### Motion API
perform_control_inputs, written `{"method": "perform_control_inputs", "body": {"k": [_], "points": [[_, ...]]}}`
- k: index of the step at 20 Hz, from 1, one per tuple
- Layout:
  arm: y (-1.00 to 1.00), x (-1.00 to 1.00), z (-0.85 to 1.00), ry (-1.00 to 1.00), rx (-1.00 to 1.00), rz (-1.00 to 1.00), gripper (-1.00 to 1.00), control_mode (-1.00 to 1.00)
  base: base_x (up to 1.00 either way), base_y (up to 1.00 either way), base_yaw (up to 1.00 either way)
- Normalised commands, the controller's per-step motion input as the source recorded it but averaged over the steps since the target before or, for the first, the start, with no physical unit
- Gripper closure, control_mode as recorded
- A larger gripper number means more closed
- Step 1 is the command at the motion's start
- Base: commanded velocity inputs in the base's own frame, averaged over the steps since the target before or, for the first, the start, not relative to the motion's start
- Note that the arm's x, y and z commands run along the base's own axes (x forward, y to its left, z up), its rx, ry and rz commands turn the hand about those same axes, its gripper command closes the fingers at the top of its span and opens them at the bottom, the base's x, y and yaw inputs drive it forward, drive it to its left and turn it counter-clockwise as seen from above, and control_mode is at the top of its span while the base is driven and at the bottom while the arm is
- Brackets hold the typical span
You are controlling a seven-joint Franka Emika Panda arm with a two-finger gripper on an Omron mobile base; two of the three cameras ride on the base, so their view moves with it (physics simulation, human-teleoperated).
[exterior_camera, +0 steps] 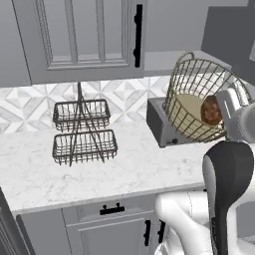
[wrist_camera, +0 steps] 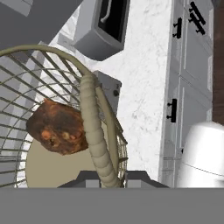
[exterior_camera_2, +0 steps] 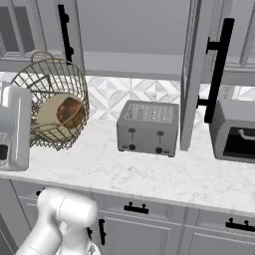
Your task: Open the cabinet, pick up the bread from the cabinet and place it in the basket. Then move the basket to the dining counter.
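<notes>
the gripper is pinching the thick handle of the wire basket, holding it up in the air and tipped on its side above the marble worktop, its open mouth facing the arm. the bread is sitting inside, leaning against the tan base. the toaster is standing on the worktop just behind the basket, beside the open cabinet door. a dark two-tier wire rack is standing further left on the worktop.

One basket, one bread, one toaster, one two-tier rack.
</notes>
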Motion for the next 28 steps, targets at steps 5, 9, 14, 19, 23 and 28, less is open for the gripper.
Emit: {"method": "perform_control_inputs", "body": {"k": [5, 9, 14, 19, 23, 28], "points": [[0.00, 0.00, 0.00, 0.00, 0.00, 0.00, 1.00, 1.00, -1.00, -0.06, -0.06], [0.00, 0.00, 0.00, 0.00, 0.00, 0.00, 1.00, 1.00, -1.00, -0.29, -0.10], [0.00, 0.00, 0.00, 0.00, 0.00, 0.00, 1.00, 1.00, -0.77, -0.15, -0.60], [0.00, 0.00, 0.00, 0.00, 0.00, 0.00, 1.00, 1.00, 0.00, 0.00, -1.00], [0.00, 0.00, 0.00, 0.00, 0.00, 0.00, 1.00, 1.00, 0.00, 0.00, -1.00], [0.00, 0.00, 0.00, 0.00, 0.00, 0.00, 1.00, 1.00, 0.00, -0.05, -0.98]]}}
